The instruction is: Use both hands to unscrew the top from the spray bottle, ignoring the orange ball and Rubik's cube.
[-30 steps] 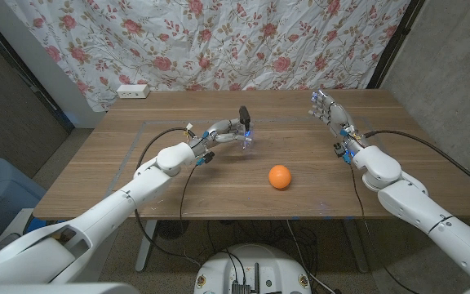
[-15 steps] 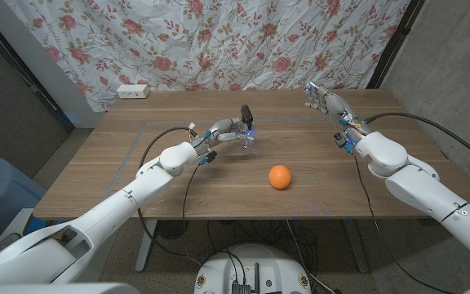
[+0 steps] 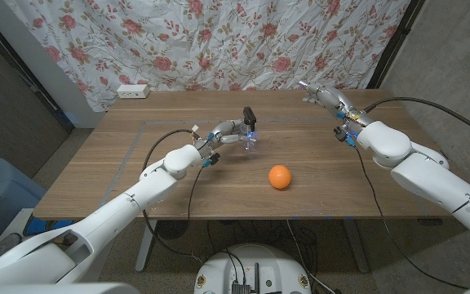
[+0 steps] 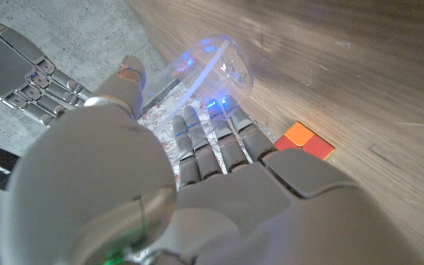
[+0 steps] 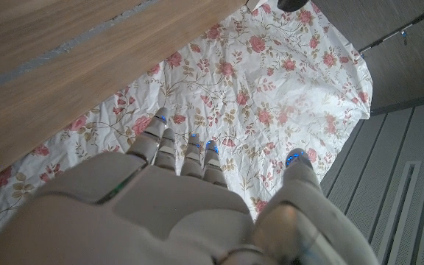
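Now, step in hand: your left hand [image 3: 228,133] steadies the spray bottle [image 3: 249,131]; your right hand [image 3: 323,95] is not yet on the black top [image 3: 249,113].
Bottle place: it stands upright just above the frame's centre in the head view, well apart from the right hand at the upper right.
Left fingers: they wrap the clear body, as the left wrist view shows [image 4: 212,136].
Right fingers: spread and holding nothing, raised over the far right of the worktop [image 3: 341,180].
Doing it well: keep the left grip low on the body so the top stays free, I judge; bring the right hand across to the top from above and close on it alone.
Left arm pose: stretched forward from the lower left.
Ignore: orange ball [image 3: 279,176], lower centre; Rubik's cube [image 4: 305,140] just beside the bottle.
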Controlling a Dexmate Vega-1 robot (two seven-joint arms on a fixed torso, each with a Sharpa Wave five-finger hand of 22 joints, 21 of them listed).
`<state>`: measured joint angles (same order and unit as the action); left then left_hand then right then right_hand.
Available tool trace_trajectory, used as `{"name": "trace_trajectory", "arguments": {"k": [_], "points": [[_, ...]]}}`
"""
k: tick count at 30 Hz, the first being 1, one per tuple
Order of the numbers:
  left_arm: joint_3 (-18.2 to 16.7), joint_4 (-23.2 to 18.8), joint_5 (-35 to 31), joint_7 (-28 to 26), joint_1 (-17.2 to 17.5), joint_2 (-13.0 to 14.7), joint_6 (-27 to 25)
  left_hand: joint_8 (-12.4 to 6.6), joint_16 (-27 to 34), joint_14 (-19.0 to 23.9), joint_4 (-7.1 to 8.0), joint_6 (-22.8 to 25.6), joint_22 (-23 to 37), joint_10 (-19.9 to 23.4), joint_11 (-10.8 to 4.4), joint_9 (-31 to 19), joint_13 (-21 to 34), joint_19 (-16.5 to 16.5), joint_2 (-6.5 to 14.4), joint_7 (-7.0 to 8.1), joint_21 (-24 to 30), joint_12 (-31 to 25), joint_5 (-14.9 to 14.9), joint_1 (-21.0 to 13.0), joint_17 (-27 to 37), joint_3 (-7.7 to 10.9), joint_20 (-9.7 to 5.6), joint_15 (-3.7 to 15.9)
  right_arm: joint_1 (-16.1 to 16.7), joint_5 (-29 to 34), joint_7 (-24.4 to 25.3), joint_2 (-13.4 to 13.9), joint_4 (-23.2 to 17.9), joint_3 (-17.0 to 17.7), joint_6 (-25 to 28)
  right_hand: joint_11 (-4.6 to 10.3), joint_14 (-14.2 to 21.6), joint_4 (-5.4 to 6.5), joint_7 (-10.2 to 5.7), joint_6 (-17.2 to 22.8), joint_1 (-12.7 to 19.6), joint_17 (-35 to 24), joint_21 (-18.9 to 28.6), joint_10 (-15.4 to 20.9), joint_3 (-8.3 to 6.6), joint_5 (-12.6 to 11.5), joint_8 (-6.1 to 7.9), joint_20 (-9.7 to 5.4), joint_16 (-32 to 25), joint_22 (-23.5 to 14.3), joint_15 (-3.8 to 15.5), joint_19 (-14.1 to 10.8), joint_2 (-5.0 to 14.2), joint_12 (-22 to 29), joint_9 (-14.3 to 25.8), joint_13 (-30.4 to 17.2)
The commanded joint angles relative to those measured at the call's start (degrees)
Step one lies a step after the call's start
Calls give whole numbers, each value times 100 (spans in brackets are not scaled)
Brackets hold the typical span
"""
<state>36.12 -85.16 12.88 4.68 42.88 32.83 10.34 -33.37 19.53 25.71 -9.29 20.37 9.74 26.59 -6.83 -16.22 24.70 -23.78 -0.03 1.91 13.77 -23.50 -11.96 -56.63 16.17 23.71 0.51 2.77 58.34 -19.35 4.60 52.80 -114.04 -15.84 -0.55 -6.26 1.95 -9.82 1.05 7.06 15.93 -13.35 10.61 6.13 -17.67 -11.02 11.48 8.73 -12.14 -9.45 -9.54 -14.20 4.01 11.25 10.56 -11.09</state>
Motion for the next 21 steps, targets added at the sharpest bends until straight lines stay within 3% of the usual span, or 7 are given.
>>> {"name": "trace_trajectory", "arguments": {"k": [1,5,15,16,21], "points": [[44,-290,-183,-305,44,0,-355,-49,39,66,-2,13,34,37,-2,8,31,-40,44,-46,-17,-33,-17,5,19,-27,1,490,-130,468,114,351,-728,-32,1022,-54,105,-93,111,138,304,-6,18,-23,-101,-99,98,81,-38,-15,-60,-74,-51,9,33,-32],[76,-329,-260,-376,18,-16,-448,-63,54,89,6,27,35,54,8,15,41,-51,38,-52,-24,-41,-13,31,25,-63,3,486,-150,502,105,359,-784,-50,1090,-164,143,-108,224,214,495,1,20,-35,-161,-130,135,96,-50,-14,-92,-98,-128,13,45,-34],[114,-500,-397,-588,20,-55,-683,-81,65,83,18,33,38,60,6,28,61,-61,67,-66,-40,-45,-12,58,40,-108,6,458,-378,1002,105,533,-1171,-307,1777,-195,89,-97,311,408,753,7,12,-118,-211,-149,215,240,-24,-17,-186,-73,-321,2,69,-35],[120,-527,-419,-614,24,-53,-711,-82,67,84,17,30,38,55,25,30,64,-61,71,-62,-42,-44,-12,59,42,-114,5,459,-567,1338,-47,716,-1324,-529,2194,-195,84,-94,298,429,767,7,12,-127,-210,-148,223,260,-23,-17,-185,-74,-343,0,71,-36],[116,-613,-420,-684,61,-58,-791,-90,72,82,18,31,40,64,16,36,75,-64,92,-74,-52,-48,-14,63,49,-131,7,455,-573,1507,28,695,-1456,-556,2274,-169,62,-81,259,526,823,8,16,-166,-207,-144,257,309,-16,-20,-203,-86,-434,-5,81,-37]]}}
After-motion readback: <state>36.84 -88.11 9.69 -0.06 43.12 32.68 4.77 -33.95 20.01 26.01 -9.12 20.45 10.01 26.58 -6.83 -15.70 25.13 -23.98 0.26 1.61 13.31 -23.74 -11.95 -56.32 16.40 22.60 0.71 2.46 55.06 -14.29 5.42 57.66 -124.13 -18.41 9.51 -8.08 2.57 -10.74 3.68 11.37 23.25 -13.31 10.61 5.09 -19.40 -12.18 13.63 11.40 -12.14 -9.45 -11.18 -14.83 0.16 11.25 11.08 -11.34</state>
